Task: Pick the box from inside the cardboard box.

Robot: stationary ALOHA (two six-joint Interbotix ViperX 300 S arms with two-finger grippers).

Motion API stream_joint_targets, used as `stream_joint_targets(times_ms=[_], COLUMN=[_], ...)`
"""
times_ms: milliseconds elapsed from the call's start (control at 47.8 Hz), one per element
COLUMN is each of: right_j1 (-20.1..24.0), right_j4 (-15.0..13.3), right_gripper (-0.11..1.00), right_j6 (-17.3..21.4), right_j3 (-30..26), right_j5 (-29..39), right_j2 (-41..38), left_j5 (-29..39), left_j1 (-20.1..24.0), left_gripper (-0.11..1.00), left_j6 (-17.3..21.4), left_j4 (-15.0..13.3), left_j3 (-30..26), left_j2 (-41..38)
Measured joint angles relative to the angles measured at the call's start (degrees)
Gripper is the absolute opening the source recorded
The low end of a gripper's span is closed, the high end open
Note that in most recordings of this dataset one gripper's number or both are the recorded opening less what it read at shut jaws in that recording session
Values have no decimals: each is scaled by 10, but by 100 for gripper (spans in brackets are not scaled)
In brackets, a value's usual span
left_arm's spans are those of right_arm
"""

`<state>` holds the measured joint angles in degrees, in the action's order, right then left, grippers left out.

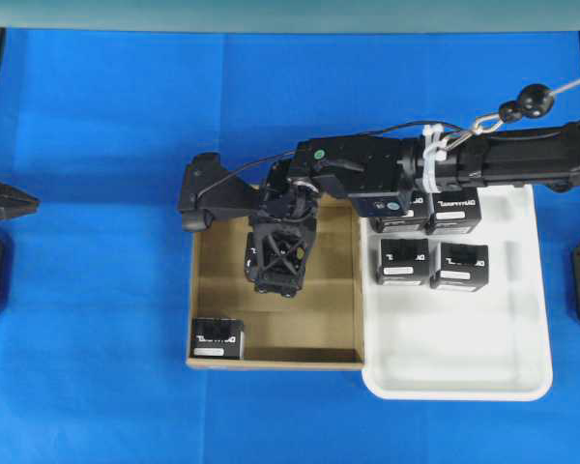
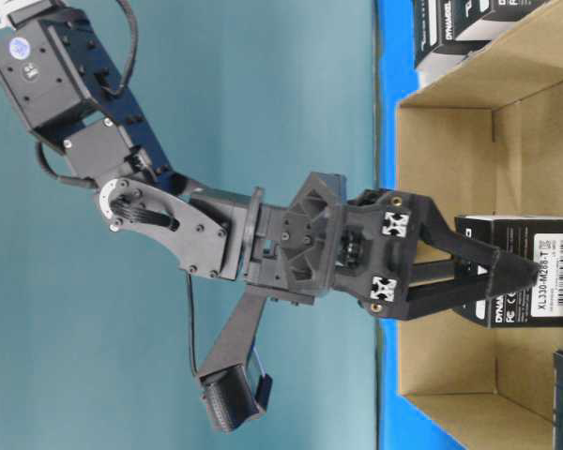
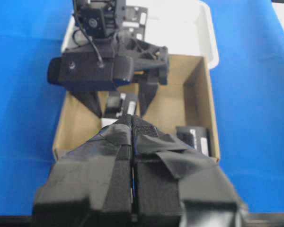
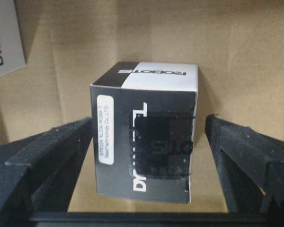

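Cardboard box (image 1: 343,290), right gripper (image 1: 274,275) lowered inside, jaws apart either side of a black box (image 4: 144,146).
Fingers (image 4: 42,161) flank the box with gaps both sides, not touching. Box sits on the carton floor toward the far edge; second black box (image 1: 217,337) in near left corner. Left gripper (image 3: 132,142) jaws together, holding nothing, outside the carton. White tray (image 1: 503,372) beside carton.
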<state>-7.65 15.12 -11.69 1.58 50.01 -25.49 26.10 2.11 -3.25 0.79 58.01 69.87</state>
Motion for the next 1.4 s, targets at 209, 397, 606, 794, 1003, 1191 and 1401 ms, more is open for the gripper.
stream_joint_targets(times_ms=[209, 397, 606, 794, 1003, 1191, 1401], right_j1=[2, 10, 11, 11, 9, -2, -18], right_j4=[1, 2, 4, 4, 4, 4, 4], right_gripper=[99, 74, 63, 63, 63, 63, 63], right_j6=[0, 0, 0, 3, 7, 4, 4], right_j3=[3, 3, 2, -3, -38, -126, -233], right_j5=[-9, -9, -10, -7, 47, 172, 283], right_j2=[-2, -3, -3, -4, 11, 49, 86], left_j5=[-1, 0, 0, 0, -1, -1, -1], left_j1=[0, 0, 0, 0, 0, 0, 0], left_gripper=[-6, -6, -6, -6, -6, -6, -6], left_j6=[1, 1, 1, 1, 1, 0, -6], left_j4=[1, 0, 0, 1, 1, 1, 1], left_j3=[-1, 0, 0, 0, 0, 0, 0], left_j2=[-1, -1, 0, -1, -1, -1, 0])
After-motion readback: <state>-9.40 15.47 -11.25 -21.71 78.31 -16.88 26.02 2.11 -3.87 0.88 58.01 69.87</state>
